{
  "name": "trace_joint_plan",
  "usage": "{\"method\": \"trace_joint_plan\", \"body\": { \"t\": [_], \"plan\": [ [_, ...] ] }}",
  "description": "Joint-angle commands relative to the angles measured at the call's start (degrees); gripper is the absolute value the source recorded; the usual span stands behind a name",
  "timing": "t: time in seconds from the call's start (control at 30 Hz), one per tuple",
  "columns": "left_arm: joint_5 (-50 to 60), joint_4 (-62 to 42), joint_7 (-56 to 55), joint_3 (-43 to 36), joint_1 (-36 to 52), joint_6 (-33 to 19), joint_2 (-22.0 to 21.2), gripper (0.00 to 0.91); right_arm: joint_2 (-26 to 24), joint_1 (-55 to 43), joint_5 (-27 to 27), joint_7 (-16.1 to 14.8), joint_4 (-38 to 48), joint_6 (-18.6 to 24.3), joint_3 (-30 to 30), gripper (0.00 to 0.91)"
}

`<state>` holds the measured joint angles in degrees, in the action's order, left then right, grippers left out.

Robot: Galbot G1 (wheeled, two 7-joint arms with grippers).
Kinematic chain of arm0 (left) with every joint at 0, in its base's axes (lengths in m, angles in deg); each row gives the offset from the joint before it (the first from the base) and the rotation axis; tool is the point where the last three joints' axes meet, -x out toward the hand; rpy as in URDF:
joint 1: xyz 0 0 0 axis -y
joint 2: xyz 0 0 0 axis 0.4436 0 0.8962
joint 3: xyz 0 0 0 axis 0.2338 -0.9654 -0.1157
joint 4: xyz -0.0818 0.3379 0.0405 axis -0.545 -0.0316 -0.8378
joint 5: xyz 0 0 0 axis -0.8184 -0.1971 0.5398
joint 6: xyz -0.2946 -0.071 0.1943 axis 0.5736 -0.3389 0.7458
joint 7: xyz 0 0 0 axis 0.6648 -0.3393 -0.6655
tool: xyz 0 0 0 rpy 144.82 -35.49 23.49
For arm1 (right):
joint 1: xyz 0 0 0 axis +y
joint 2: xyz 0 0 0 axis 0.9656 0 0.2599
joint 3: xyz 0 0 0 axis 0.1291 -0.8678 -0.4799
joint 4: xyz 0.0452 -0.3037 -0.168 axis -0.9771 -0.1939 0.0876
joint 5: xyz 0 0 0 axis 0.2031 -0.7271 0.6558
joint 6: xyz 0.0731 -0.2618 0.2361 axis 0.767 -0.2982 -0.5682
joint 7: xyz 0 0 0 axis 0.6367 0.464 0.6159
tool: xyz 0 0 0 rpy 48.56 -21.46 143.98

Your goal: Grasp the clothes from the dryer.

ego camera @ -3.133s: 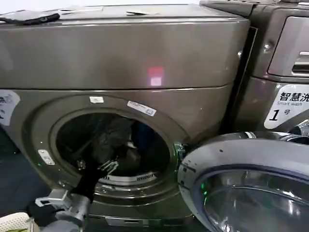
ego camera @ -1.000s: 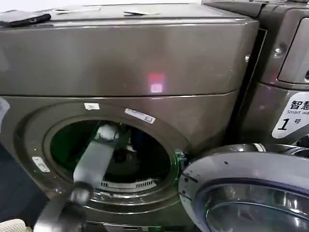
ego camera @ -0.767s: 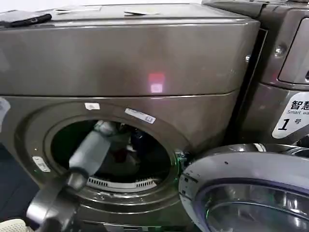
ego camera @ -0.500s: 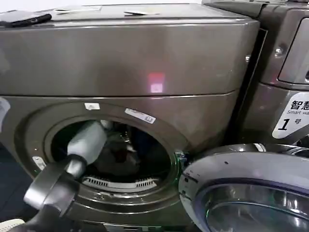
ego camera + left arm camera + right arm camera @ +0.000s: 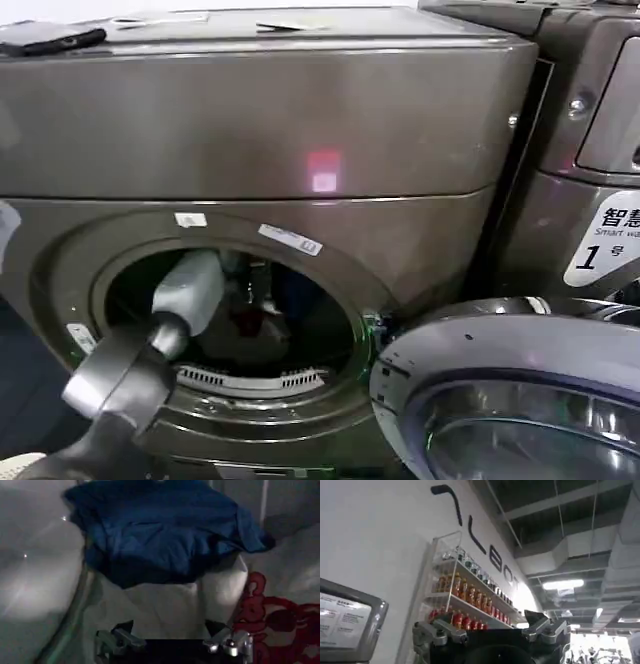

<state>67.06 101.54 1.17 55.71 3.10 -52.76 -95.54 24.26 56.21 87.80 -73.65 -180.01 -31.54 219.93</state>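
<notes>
The dryer (image 5: pixel 300 120) stands with its round porthole open. My left arm (image 5: pixel 190 285) reaches through the porthole into the drum. Inside lie the clothes: a dark navy piece (image 5: pixel 165 530) on top, white fabric (image 5: pixel 165 605) below it, and a red printed piece (image 5: pixel 270 620) to one side; the red piece (image 5: pixel 245 322) also shows through the porthole. My left gripper (image 5: pixel 172 642) is open just short of the white fabric, with nothing between its fingers. My right gripper (image 5: pixel 492 630) is open and points up at a wall and ceiling, away from the dryer.
The dryer's round door (image 5: pixel 500 340) hangs open at the lower right. A second machine (image 5: pixel 590 150) with a white sticker marked 1 stands to the right. A dark flat object (image 5: pixel 50 38) lies on the dryer's top. A shelf of red bottles (image 5: pixel 465 597) hangs on the wall.
Three seconds ago my left gripper was at the porthole's lower rim; it has since gone into the drum. Over the last second the forearm shifted slightly right while staying inside.
</notes>
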Motion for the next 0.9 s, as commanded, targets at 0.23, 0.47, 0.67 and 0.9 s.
{"method": "trace_joint_plan", "body": {
  "t": [0.23,0.47,0.67,0.9],
  "plan": [
    [-9.3,6.6,-4.8,10.2,-3.0,3.7,0.9,0.0,0.0,-0.8,-0.2,0.1,-0.2,0.1,-1.1,0.907],
    [-18.9,16.3,-15.0,18.9,-10.3,10.7,2.5,0.0,0.0,-1.7,-0.5,0.2,-0.3,0.1,-2.5,0.907],
    [-31.2,31.7,-24.0,24.0,-17.5,12.0,3.1,0.0,0.2,-2.5,-1.1,0.2,-0.5,0.2,-3.8,0.907],
    [-42.7,43.1,-34.4,27.9,-23.7,6.2,1.9,0.0,0.1,-3.0,-1.4,0.2,-0.3,0.4,-4.5,0.907]
  ]
}}
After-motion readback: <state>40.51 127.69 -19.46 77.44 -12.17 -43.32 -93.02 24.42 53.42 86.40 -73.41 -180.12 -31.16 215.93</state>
